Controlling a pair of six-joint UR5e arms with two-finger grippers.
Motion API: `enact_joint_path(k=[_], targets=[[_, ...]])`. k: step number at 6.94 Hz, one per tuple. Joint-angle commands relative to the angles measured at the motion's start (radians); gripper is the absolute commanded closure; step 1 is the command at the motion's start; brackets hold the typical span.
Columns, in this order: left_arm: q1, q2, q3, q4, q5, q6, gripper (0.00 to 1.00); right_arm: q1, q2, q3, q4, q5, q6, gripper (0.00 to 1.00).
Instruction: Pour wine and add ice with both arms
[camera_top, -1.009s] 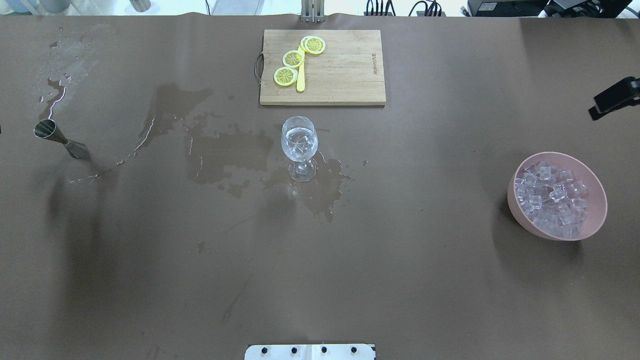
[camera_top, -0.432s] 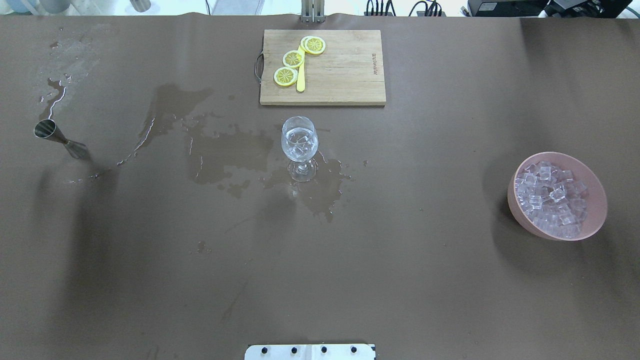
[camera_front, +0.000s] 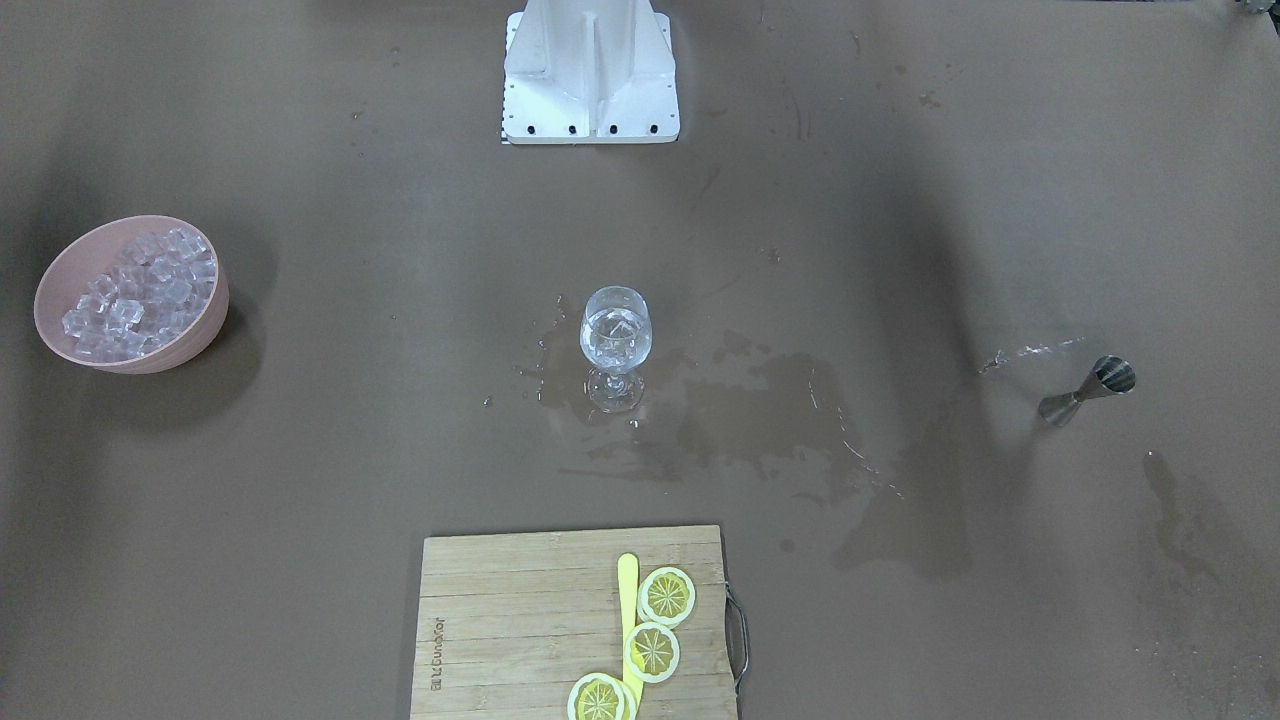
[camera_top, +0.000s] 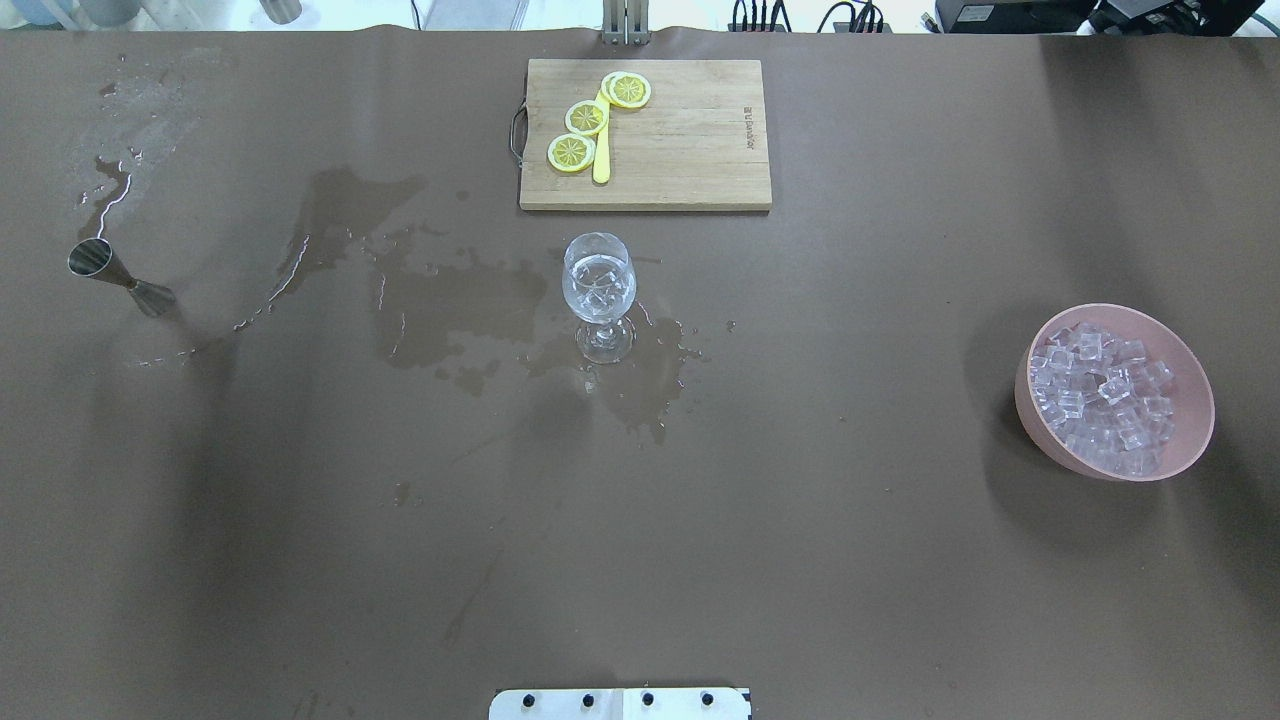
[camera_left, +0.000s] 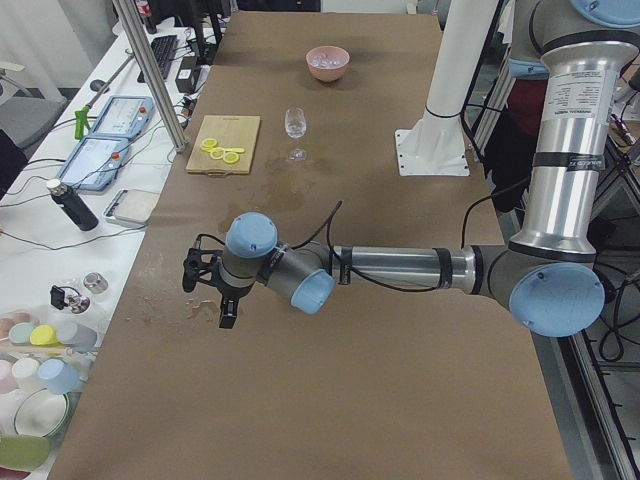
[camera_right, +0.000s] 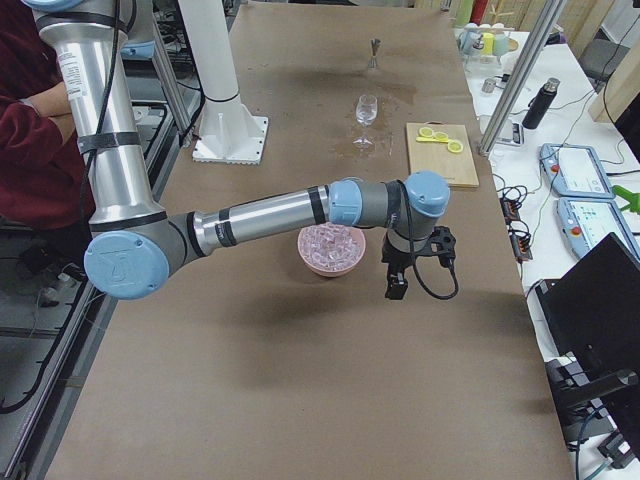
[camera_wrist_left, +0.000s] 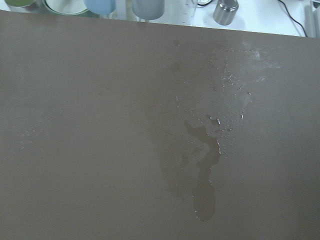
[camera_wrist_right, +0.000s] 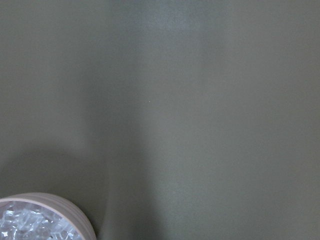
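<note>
Table (camera_top: 800, 560): brown covering, full width of the scene, with dark wet patches (camera_top: 450, 300) spread left of and around the glass, and a further streak at the far left end.

Left arm (camera_left: 400, 268): stretched out low over the table's left end. Left gripper (camera_left: 210, 290): black, pointing down over the wet streak, clear of the table; it is wide open, and nothing is seen in it.

Right arm (camera_right: 260, 215): reaching over the table's right end. Right gripper (camera_right: 405, 270): black, hanging just beside the bowl; it is likewise wide open, nothing seen in it.

White mounting bracket (camera_front: 590, 70): near edge of the table, centre.

Cutting board (camera_top: 680, 140): bamboo, far centre, metal handle on its left end. On it four lemon slices (camera_top: 586, 117) and a yellow knife (camera_top: 601, 160).

Bowl (camera_top: 1190, 440): pink, right side, upright. Ice (camera_top: 1100, 400): many small clear cubes heaped inside it.

Wine glass (camera_top: 599, 290): upright, centre, just nearer than the board, foot standing in a wet patch. Wine (camera_front: 615, 345): clear liquid in the glass, with a few ice cubes in it.

Jigger (camera_top: 118, 278): steel, double-ended, far left, well apart from the glass.
</note>
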Motion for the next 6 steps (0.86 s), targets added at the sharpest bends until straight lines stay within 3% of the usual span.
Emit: enact_joint_path(k=[1,4,6], targets=[[-0.028,-0.006,-0.152,0.246,-0.002,0.116,0.01,0.009,-0.043,-0.039,0.074,0.010,-0.003,0.00],[-0.033,0.011,-0.217,0.310,-0.012,0.173,0.01,0.041,-0.069,-0.019,0.074,0.010,0.005,0.00],[-0.031,0.019,-0.205,0.391,-0.023,0.318,0.01,0.072,-0.144,0.080,0.074,0.007,0.006,0.00]])
